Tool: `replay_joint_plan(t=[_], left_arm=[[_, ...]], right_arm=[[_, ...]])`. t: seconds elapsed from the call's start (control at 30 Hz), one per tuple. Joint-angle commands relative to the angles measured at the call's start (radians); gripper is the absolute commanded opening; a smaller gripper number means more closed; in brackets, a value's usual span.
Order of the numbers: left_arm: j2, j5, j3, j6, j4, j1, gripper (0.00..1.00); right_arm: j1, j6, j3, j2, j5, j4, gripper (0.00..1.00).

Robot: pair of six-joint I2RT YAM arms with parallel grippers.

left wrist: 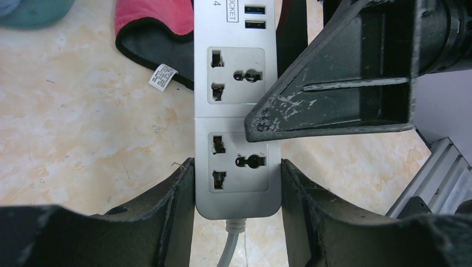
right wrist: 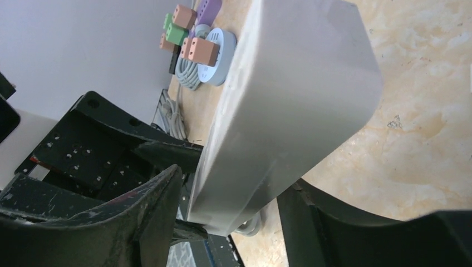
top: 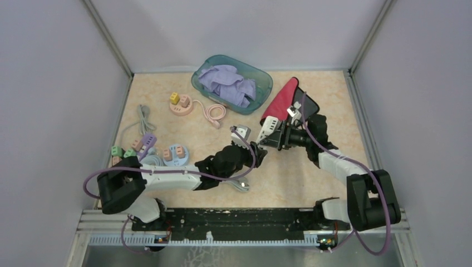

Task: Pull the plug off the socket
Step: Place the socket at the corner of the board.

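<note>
The socket is a grey power strip [left wrist: 236, 100] whose underside fills the right wrist view [right wrist: 289, 94]. Both outlets that show on its face are empty, and two USB ports sit above them. The plug is out of view. My left gripper [left wrist: 236, 167] is shut on the strip's cord end, a finger pressed against each long side, with the grey cord [left wrist: 231, 245] running out below. My right gripper [right wrist: 231, 183] straddles the strip's far part, jaws open with a gap at the left finger. One of its fingers [left wrist: 334, 83] lies across the strip's face. The two grippers meet mid-table [top: 261, 144].
A red and black cloth [top: 284, 97] lies behind the right arm. A teal basin [top: 261, 75] with purple cloth stands at the back. A pink round socket [top: 181, 104], a blue round one [top: 176, 153] and coloured adapters [top: 119, 150] sit at the left.
</note>
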Motion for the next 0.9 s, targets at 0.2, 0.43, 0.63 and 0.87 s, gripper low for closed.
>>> replay_joint_plan(t=[0.2,0.43,0.63,0.87], left_arm=[[0.036,-0.124,0.116,0.011,-0.022,-0.04,0.05],[-0.001,-0.009,0.062,0.073,0.042,-0.04,0.62],[-0.078,0.091,-0.068,0.17,0.181,-0.04,0.96],[-0.227,0.152,-0.201,0.242,0.225,-0.039,1.0]], right_arm=[[0.008,0.048,0.005,0.026,-0.027,0.063,0.12],[0.008,0.025,0.017,0.021,-0.063,0.075,0.0],[0.004,-0.034,0.048,0.018,-0.103,0.047,0.0],[-0.024,-0.191,0.141,0.019,-0.17,-0.105,0.0]])
